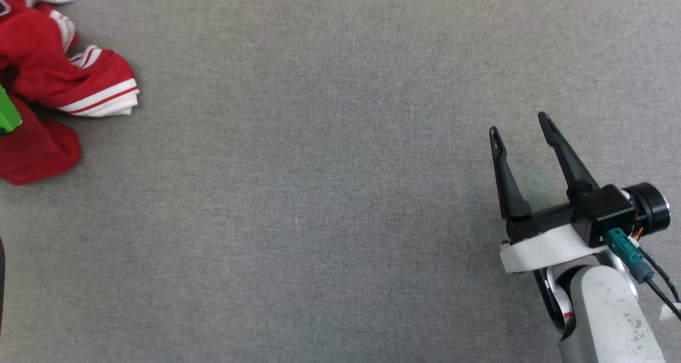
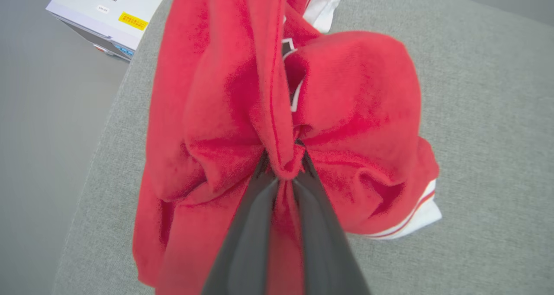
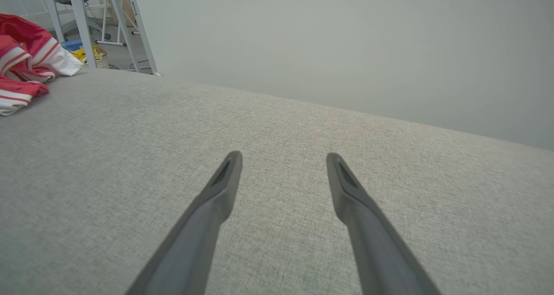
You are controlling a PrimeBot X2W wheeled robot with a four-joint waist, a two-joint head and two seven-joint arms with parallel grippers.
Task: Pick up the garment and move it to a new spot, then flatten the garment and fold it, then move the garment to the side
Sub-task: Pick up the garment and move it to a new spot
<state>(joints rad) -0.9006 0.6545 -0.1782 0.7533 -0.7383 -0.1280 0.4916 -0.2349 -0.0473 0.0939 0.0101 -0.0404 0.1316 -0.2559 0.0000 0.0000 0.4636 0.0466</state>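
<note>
The garment [image 1: 48, 81], a red jersey with white, red-striped sleeve trim, lies crumpled at the far left edge of the grey table [image 1: 330, 192]. In the left wrist view my left gripper [image 2: 283, 167] is shut on a bunched fold of the garment [image 2: 355, 113], and red cloth is squeezed between the two dark fingers. A bit of black and white lettering peeks from a crease. My right gripper [image 1: 521, 126] hovers over bare table at the lower right, open, with nothing between its fingers [image 3: 225, 178]. The garment [image 3: 26, 65] also sits at the far left of the right wrist view.
A green part [image 1: 8, 113] of the left arm pokes in over the garment. A white box with a yellow label [image 2: 108, 14] stands beyond the table's rounded corner. White metal frame legs [image 3: 91, 18] and floor clutter lie past the table's far edge.
</note>
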